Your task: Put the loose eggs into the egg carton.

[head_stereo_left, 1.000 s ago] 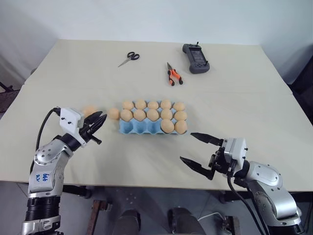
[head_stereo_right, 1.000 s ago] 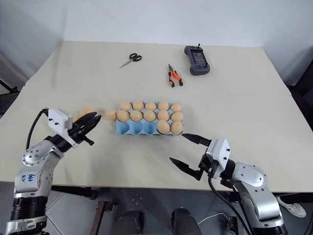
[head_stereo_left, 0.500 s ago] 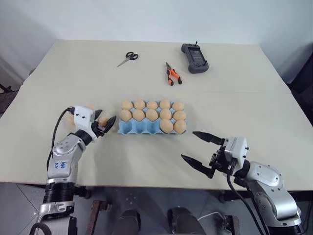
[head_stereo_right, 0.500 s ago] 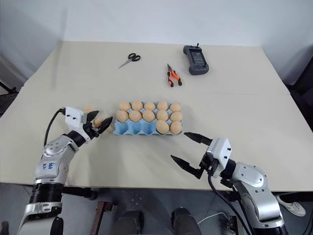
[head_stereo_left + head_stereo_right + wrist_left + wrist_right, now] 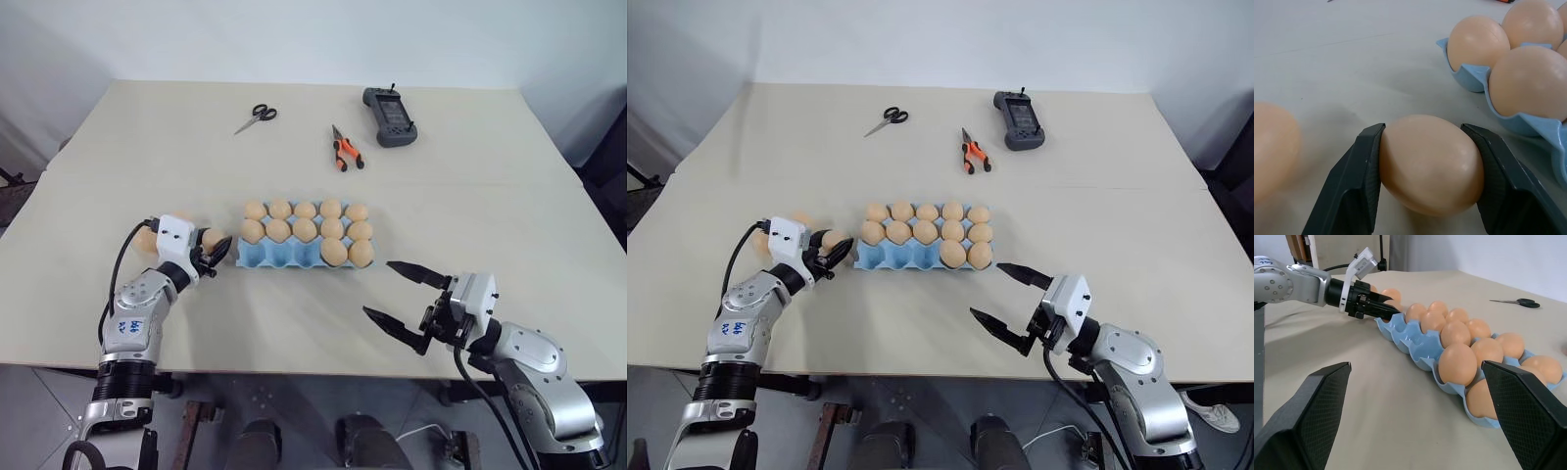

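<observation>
1. A second loose egg [image 5: 1273, 147] is lying on the table [image 5: 294, 147] just beside the action, risking a nudge.
2. The left gripper [image 5: 1425, 161] is clamping a loose egg [image 5: 1431, 164] near the egg carton [image 5: 284, 256]; over-squeezing may crack it.
3. The right gripper [image 5: 400, 302], jaws spread, is hovering empty.

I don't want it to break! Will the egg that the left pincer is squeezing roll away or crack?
The egg looks smooth and rounded, so it would probably roll if let go on the flat table. Its shell is likely thin, and the left pincer presses it from both sides, so a hard squeeze might crack it. It probably feels light.
</observation>
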Motion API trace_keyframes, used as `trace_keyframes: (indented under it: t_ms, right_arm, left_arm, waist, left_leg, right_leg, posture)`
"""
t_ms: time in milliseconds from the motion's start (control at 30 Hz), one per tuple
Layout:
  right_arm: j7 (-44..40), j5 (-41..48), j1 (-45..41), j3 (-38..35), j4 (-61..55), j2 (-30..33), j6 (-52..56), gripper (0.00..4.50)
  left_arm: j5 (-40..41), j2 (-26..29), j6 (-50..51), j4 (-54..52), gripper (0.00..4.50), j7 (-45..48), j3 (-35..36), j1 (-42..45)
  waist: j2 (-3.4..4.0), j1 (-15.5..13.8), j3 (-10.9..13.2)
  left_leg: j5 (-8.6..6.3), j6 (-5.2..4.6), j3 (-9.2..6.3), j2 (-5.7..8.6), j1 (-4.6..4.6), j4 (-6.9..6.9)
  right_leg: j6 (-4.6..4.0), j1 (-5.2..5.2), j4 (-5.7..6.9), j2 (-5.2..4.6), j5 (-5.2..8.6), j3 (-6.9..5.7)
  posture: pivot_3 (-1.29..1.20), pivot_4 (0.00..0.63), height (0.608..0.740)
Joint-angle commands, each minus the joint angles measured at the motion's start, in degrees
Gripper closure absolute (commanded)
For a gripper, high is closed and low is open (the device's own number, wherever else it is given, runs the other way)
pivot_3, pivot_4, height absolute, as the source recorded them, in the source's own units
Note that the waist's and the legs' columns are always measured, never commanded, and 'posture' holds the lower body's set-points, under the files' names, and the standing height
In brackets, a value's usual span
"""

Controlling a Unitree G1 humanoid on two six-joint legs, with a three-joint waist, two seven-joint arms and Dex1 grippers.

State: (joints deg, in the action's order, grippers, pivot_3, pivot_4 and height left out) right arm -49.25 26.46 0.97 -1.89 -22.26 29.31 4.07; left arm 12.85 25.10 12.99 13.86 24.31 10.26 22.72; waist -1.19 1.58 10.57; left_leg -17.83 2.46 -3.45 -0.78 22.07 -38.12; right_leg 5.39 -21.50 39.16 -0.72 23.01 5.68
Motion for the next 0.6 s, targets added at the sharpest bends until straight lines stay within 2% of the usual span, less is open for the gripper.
trace_keyframes:
  t_ms: [33, 133, 267, 400, 467, 567, 600]
  right_arm:
    - [0.50, 0.60, -0.21, -0.75, -1.64, 0.07, -0.13, 0.00]
    - [0.77, 0.58, 0.04, -1.22, -1.68, 0.23, -0.14, 0.00]
    - [1.52, 1.02, 1.32, -3.58, -2.15, 1.06, 0.01, 0.00]
    - [1.91, 1.52, 3.91, -7.18, -3.13, 2.40, -0.14, 0.00]
    - [2.54, 0.98, 5.80, -9.64, -3.42, 2.94, -0.67, 0.00]
    - [3.86, 0.63, 7.50, -10.66, -5.12, 2.42, -0.77, 0.00]
    - [4.33, 0.58, 7.95, -10.54, -5.84, 2.09, -0.70, 0.00]
  left_arm:
    - [3.41, -0.19, -3.84, -3.02, 2.36, 3.33, 2.31, -0.15]
    - [7.67, 0.47, -7.55, -8.33, 2.36, 11.30, 1.77, 0.52]
    - [10.17, 0.69, -2.92, -12.06, 2.36, 20.10, -4.62, 2.67]
    - [8.20, -2.46, -0.51, -9.44, 2.36, 23.50, -11.72, 6.68]
    - [6.20, -5.00, -0.99, -4.84, 2.36, 24.37, -15.04, 10.26]
    - [4.32, -6.31, -2.09, -0.19, 2.36, 24.73, -16.25, 13.09]
    - [4.19, -6.25, -2.42, 0.54, 2.02, 24.93, -15.88, 13.38]
  waist:
    - [0.00, 0.00, 0.00]
    - [-0.04, -0.05, 0.03]
    - [-0.04, -0.53, 0.02]
    - [-0.04, -1.08, 0.03]
    - [-0.04, -0.33, 0.03]
    - [-0.04, -1.20, 0.03]
    - [-0.04, -1.07, 0.03]
  left_leg:
    - [0.02, 0.01, 0.00, 0.00, 0.00, 0.00]
    - [0.05, 0.04, -0.01, 0.00, 0.02, -0.01]
    - [0.06, 0.05, -0.02, 0.03, 0.02, 0.00]
    - [0.08, 0.00, -0.02, 0.08, 0.03, -0.01]
    - [0.09, 0.00, 0.01, 0.04, 0.02, -0.01]
    - [0.22, -0.01, -0.04, 0.07, 0.03, -0.02]
    - [0.24, -0.04, 0.00, 0.09, 0.03, -0.04]
  right_leg:
    - [-0.01, 0.00, 0.01, 0.00, 0.00, 0.00]
    - [-0.02, 0.00, 0.01, 0.00, -0.01, -0.02]
    - [-0.02, 0.02, -0.02, -0.03, -0.01, -0.04]
    - [0.02, 0.06, -0.06, -0.02, -0.03, -0.01]
    - [0.02, 0.03, -0.06, 0.06, -0.04, 0.04]
    - [0.00, 0.05, -0.01, 0.12, -0.06, 0.03]
    - [0.04, 0.05, -0.02, 0.11, -0.09, 0.07]
  posture:
    - [0.00, 0.150, 0.740]
    - [0.00, 0.150, 0.740]
    - [0.00, 0.150, 0.740]
    - [0.00, 0.150, 0.740]
    - [0.00, 0.150, 0.740]
    - [0.00, 0.150, 0.740]
    - [0.00, 0.150, 0.740]
